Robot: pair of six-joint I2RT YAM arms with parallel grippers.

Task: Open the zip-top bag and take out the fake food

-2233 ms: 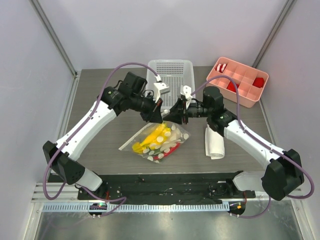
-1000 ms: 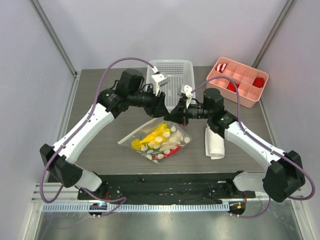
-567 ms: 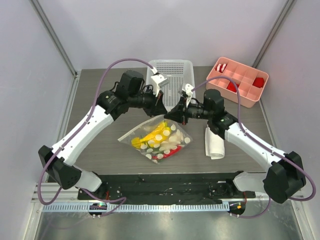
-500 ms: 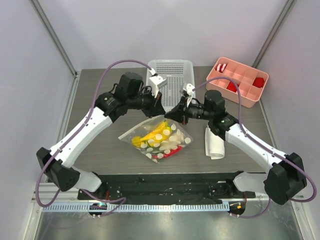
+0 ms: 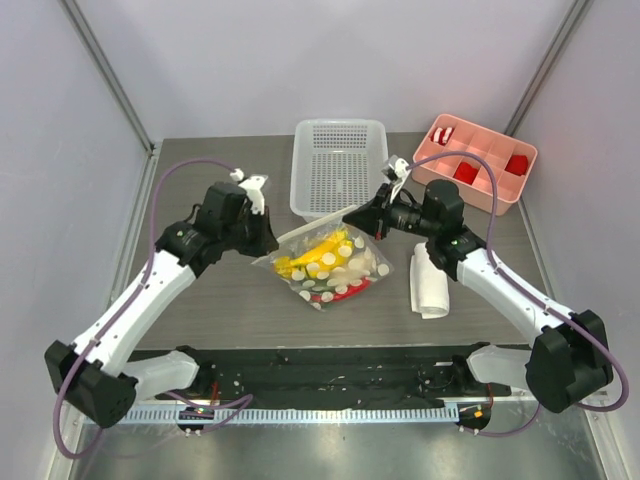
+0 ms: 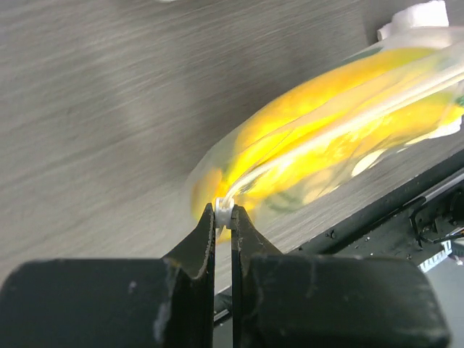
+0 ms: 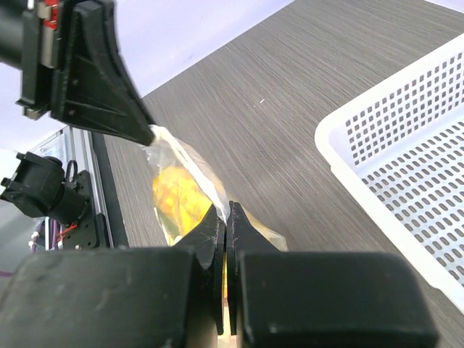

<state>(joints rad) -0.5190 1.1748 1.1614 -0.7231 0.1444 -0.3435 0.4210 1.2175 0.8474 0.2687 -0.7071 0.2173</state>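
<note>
The zip-top bag (image 5: 325, 265), clear with white dots, hangs stretched between my two grippers just above the table. Inside it lies the fake food: a yellow banana bunch (image 5: 310, 255), a red chili (image 5: 335, 293) and white pieces. My left gripper (image 5: 265, 245) is shut on the white zip tab (image 6: 222, 206) at the bag's left end, with the yellow contents (image 6: 326, 138) blurred beyond it. My right gripper (image 5: 350, 213) is shut on the bag's top edge (image 7: 196, 174) at its right end. In the right wrist view the left gripper's fingers (image 7: 109, 94) pinch the far end of the strip.
A white perforated basket (image 5: 340, 125) stands just behind the bag. A pink divided tray (image 5: 528, 152) with red blocks sits at the back right. A rolled white cloth (image 5: 430, 285) lies under the right forearm. The black base rail (image 5: 340, 375) runs along the near edge.
My left gripper shut on the zip tab beside the right gripper, then pulled away to the left along the bag's top. The bag has swung and been drawn taut between the grippers.
</note>
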